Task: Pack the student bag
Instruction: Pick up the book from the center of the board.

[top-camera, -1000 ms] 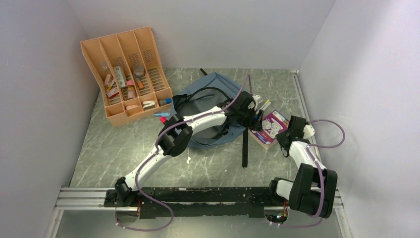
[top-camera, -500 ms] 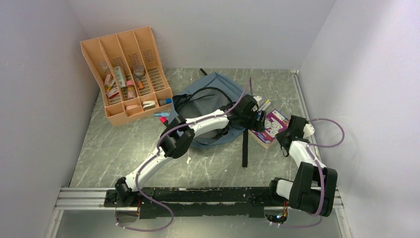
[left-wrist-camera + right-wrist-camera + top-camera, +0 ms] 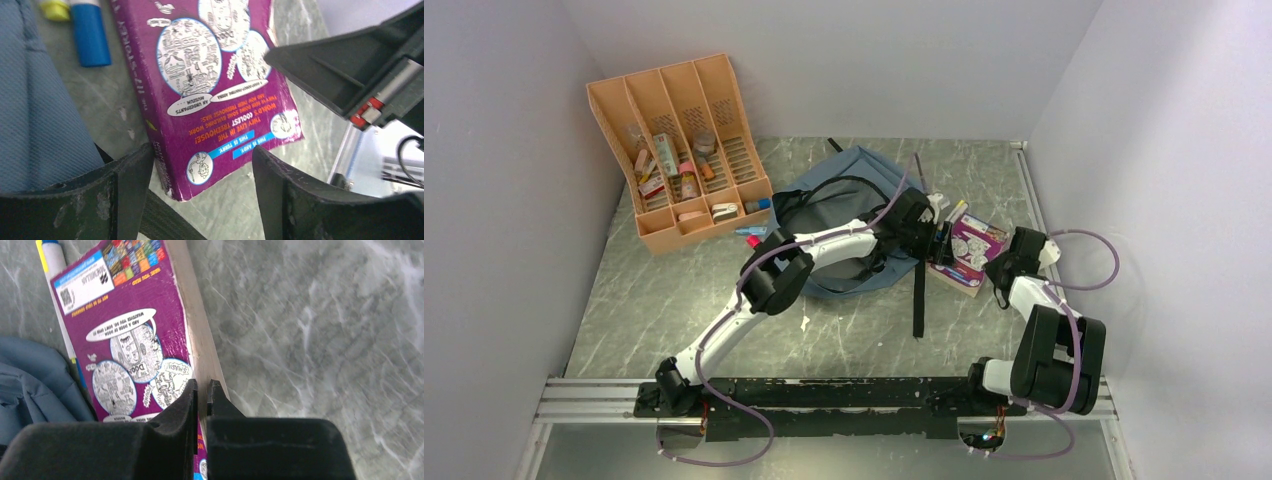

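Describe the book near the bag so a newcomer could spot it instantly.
Start at the grey-blue backpack in the middle of the marbled table. Just off its right side lies a thick paperback book. Its purple cover with round black-and-white cartoon panels sets it apart from the blue marker beside it.

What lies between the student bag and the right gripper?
A purple book lies between the student bag and the right gripper; the top view shows it best.

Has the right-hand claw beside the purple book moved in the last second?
Yes. The right claw has crept away from the metal rail at the near edge, toward the back wall, alongside the purple book.
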